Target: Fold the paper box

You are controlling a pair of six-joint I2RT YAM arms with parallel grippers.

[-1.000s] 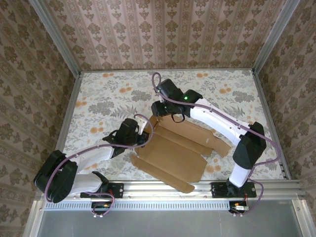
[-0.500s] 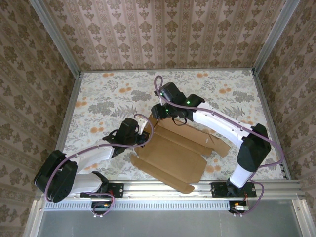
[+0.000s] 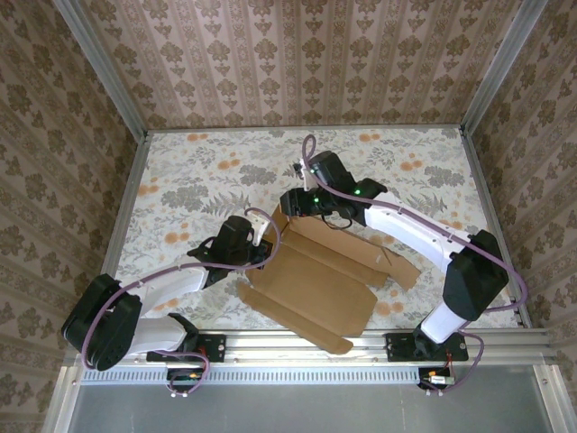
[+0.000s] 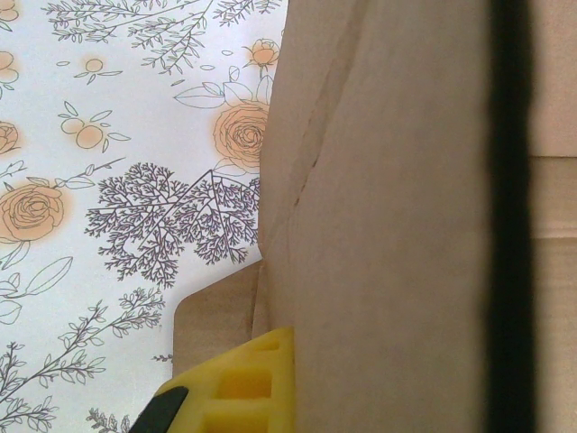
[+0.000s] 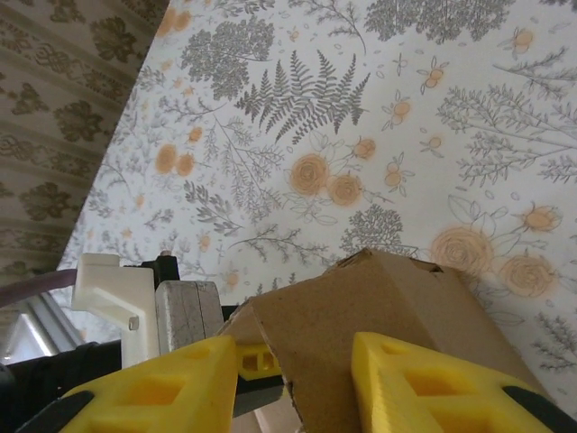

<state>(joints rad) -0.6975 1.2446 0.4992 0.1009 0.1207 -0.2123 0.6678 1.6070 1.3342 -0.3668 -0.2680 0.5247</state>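
Sprawling half-unfolded toward the near edge of the floral-printed table surface (image 3: 198,180), right of centre, the plain brown cardboard paper box (image 3: 315,280) lies with its creased panels mostly flat and one near flap tip reaching the aluminium rail (image 3: 270,345) that runs along that edge. Open floral surface stretches from the box to the far edge and to both far corners, where the wallpapered walls (image 3: 297,63) rise; the left edge also has free room beyond the left arm. The left gripper (image 3: 263,242) sits at the box's left side, clamped tight on a raised flap; its wrist view shows a yellow finger pad (image 4: 243,383) pressed against the cardboard (image 4: 388,225). The right gripper (image 3: 293,206) hovers at the box's far-left corner, just beyond the left one, its yellow fingers (image 5: 153,388) standing moderately apart and straddling the upturned flap corner (image 5: 361,316). Whether those fingers actually press the cardboard cannot be told. The two grippers stand near each other.
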